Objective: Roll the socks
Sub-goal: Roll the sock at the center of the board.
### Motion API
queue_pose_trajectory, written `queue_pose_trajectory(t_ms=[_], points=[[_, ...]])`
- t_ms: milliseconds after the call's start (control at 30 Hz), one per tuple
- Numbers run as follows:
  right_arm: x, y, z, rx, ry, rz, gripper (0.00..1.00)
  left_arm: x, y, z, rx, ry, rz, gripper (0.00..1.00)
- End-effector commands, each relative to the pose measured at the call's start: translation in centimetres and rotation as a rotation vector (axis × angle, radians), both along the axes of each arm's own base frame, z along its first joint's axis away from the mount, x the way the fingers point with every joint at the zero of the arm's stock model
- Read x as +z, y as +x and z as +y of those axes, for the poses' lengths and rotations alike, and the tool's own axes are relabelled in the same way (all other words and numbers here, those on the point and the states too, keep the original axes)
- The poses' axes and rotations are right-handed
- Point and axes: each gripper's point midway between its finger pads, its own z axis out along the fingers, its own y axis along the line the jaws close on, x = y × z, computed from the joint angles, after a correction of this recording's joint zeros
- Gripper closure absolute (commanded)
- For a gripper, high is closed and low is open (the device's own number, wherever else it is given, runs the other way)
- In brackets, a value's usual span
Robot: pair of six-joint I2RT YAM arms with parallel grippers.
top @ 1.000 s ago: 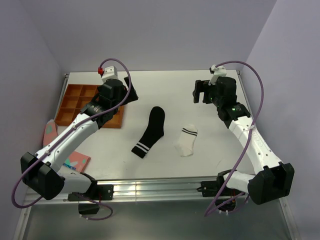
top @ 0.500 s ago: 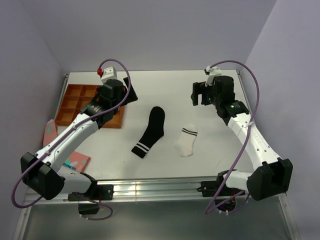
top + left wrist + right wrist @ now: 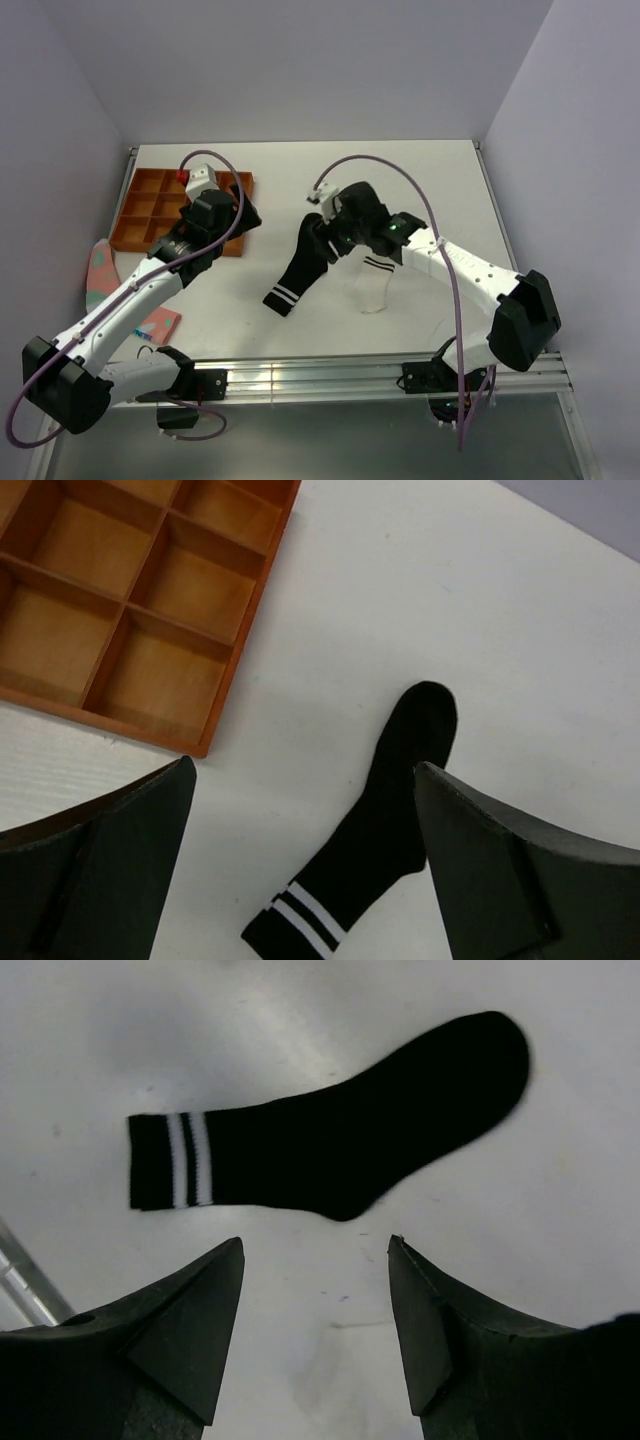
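The black sock [image 3: 298, 268] with two white cuff stripes lies flat at the table's middle, cuff toward the near edge. The white sock [image 3: 372, 290] lies to its right, its cuff partly under my right arm. My right gripper [image 3: 336, 240] hangs open over the black sock's toe end. In the right wrist view the black sock [image 3: 350, 1140] lies beyond the open right gripper [image 3: 315, 1242], with bare table between the fingers. My left gripper [image 3: 238, 215] is open, left of the sock. The left wrist view shows the black sock [image 3: 390, 810] between the spread fingers of the left gripper [image 3: 302, 770].
An orange compartment tray [image 3: 130, 244] stands at the back left, its corner close to my left gripper; it also fills the left wrist view's upper left [image 3: 100, 718]. A pink fabric piece [image 3: 100, 265] with teal patches lies by the table's left edge. Walls close in behind and on both sides.
My right arm has swung from the back right to the table's middle, over the socks. My left arm has shifted slightly left and toward the near edge. My left gripper stayed open; the right one has begun to close.
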Motion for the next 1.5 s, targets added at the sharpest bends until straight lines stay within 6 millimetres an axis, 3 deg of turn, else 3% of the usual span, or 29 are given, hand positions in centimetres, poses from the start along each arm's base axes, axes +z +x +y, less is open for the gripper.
queue_pose_trajectory(t_ms=[0,67,200,367,400,667,967,1267,1467], points=[[-1.5,-2.8,2.0,0.135,-0.039,-0.013,0.34,-1.6,0.0,1.1,0.057,-0.024,-0.009,0.03],[-3.4,-4.6,3.3,0.187,-0.062,0.014,0.37,-2.7,-0.2,1.6,0.084,-0.05,-0.015,0.06],[-5.1,-6.0,4.9,0.217,-0.064,-0.019,0.41,-2.3,0.6,2.3,0.11,-0.091,-0.072,0.11],[-5.5,-6.0,7.0,0.229,-0.106,-0.06,0.44,-1.7,0.3,3.0,0.153,-0.121,-0.096,0.17],[-5.4,-6.3,7.7,0.247,-0.104,-0.059,0.44,-2.4,-0.1,3.0,0.15,-0.132,-0.082,0.18],[-7.1,-5.9,8.6,0.2,-0.106,-0.027,0.48,-2.7,-1.7,4.0,0.118,-0.138,-0.129,0.16],[-9.5,-6.8,10.4,0.158,-0.151,-0.009,0.51,-3.9,-0.1,3.8,0.061,-0.137,-0.117,0.16],[-9.1,-8.2,14.7,0.175,-0.148,-0.004,0.52,-3.2,0.1,6.1,0.079,-0.14,-0.125,0.17],[-10.3,-9.7,15.7,0.167,-0.178,0.007,0.52,-2.6,0.5,6.5,0.096,-0.175,-0.136,0.18]])
